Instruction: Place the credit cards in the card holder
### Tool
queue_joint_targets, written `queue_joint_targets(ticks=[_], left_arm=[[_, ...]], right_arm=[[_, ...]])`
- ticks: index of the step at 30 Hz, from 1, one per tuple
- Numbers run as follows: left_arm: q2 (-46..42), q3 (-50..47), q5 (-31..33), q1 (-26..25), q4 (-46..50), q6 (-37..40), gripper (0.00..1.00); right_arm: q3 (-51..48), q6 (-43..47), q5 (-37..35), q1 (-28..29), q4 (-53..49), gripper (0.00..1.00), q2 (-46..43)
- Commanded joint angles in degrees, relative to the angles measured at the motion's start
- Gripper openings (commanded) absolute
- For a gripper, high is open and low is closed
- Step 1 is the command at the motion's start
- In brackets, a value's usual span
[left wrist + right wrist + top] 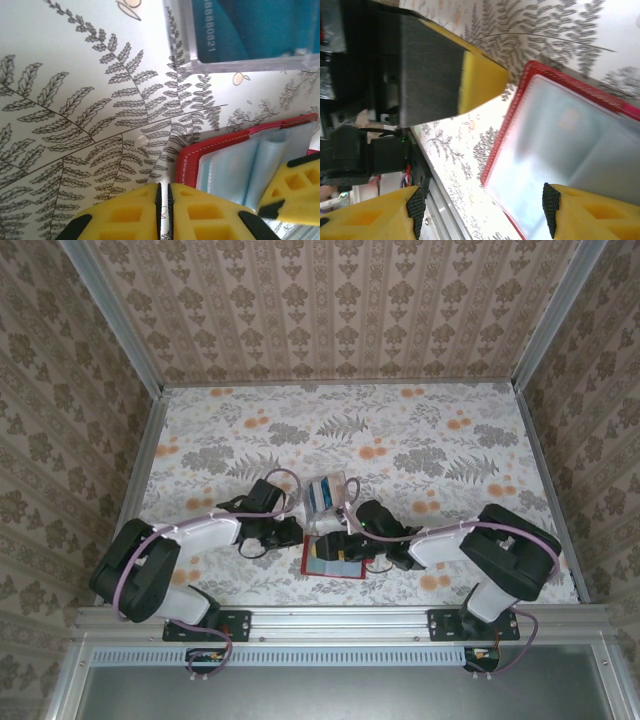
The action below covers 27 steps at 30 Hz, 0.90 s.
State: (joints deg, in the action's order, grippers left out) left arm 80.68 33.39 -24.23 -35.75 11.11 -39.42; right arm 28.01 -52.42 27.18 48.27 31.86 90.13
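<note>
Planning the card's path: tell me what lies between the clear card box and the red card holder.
Bare fern-print tablecloth only: in the left wrist view, an uncovered strip of it separates the clear card box from the open card holder.

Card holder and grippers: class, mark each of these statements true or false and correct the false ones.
1. The card holder lies open on the table, with its pale pockets showing. True.
2. The left gripper is wide open. False: its yellow fingers are pressed together with nothing between them.
3. A teal card sits in a clear box that is apart from the holder. True.
4. The right gripper is shut on a card. False: its fingers stand well apart over the open holder.
</note>
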Motion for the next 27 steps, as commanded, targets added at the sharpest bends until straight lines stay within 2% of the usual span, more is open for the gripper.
queue_joint_targets(ticks=[1,6,9,12,21,27], left_arm=[[-2.0,0.0,-0.2,0.8,1.6,0.1,0.15],[-3.3,0.6,0.3,1.0,3.3,0.7,0.15],[-3.9,0.9,0.4,1.2,3.7,0.6,0.15],[-4.9,1.1,0.3,1.4,3.1,0.8,0.15],[-10.4,2.9,1.6,3.4,6.8,1.0,0.23],[-15.2,5.0,2.3,8.3,14.4,4.6,0.28]], right_arm=[[-1.2,2.9,-7.1,0.3,-12.1,0.66,-5.8],[-2.0,7.6,-16.5,0.8,-31.5,0.68,-19.4],[-0.3,8.7,-21.5,0.7,-40.7,0.68,-24.2],[4.3,11.0,-23.5,0.6,-45.1,0.68,-25.5],[24.3,14.5,-29.2,-1.9,-50.3,0.64,-11.8],[31.4,16.0,-28.7,-5.0,-50.2,0.63,-2.0]])
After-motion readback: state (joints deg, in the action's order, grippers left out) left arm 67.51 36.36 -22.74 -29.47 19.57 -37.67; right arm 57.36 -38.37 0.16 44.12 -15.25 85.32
